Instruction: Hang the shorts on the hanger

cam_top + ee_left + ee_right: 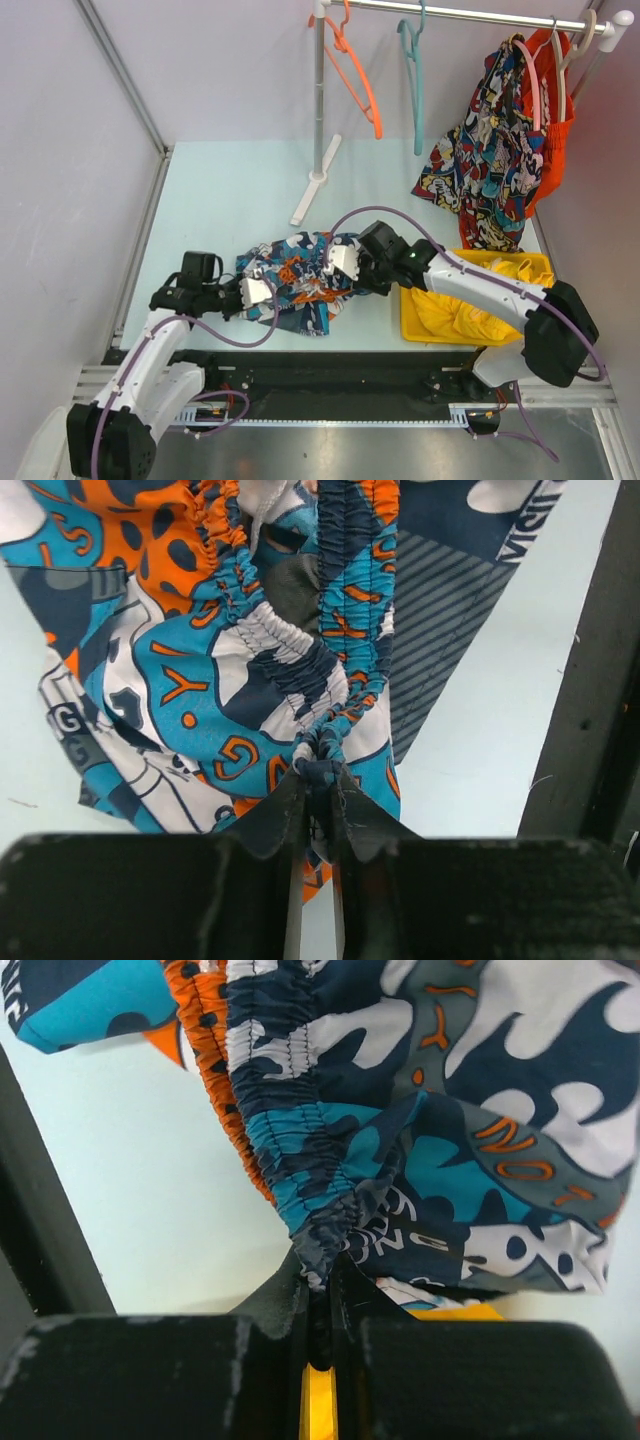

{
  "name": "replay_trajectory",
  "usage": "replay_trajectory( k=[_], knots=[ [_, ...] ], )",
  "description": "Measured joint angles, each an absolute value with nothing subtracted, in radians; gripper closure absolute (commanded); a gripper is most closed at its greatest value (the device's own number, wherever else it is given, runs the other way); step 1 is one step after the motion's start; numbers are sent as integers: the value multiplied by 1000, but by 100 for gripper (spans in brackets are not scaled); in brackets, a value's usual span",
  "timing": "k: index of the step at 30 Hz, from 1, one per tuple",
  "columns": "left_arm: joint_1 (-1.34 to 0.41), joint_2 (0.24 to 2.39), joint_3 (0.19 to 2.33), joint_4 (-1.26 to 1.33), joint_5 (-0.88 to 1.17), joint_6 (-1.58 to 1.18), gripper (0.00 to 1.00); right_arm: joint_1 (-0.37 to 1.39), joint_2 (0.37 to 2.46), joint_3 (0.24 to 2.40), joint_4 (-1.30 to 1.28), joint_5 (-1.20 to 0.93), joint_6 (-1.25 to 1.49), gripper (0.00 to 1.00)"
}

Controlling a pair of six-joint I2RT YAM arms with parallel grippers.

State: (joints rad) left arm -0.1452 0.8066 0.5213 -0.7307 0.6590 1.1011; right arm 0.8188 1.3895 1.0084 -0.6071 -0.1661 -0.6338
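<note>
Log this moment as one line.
left gripper: shut on shorts | right gripper: shut on shorts | shorts: bunched between both grippers | hanger: bare, on rail

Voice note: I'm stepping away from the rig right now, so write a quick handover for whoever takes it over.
Tools: the left tool is shut on the elastic waistband of the shorts. The right tool is shut on the waistband at its other end.
Things: the shorts are bunched between the two arms, low at the front of the table. The hanger hangs bare on the rail at the back, right of the orange hanger.
Done: both grips on the waistband.
Left: lift the shorts, carry them to the hanger and put them on it.
</note>
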Motion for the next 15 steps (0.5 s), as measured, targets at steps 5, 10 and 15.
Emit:
replay_trajectory(
  k=[5, 10, 15],
  knots=[
    [-184, 864, 512, -686, 626, 1100, 72, 831, 1434, 995, -568, -166, -655, 52],
    [-210, 896, 521, -704, 609, 1092, 41, 838, 1422, 995, -566, -154, -664, 30],
    [-213, 834, 627, -829, 616, 1053, 17, 892, 1261, 997, -635, -126, -653, 13]
  ],
)
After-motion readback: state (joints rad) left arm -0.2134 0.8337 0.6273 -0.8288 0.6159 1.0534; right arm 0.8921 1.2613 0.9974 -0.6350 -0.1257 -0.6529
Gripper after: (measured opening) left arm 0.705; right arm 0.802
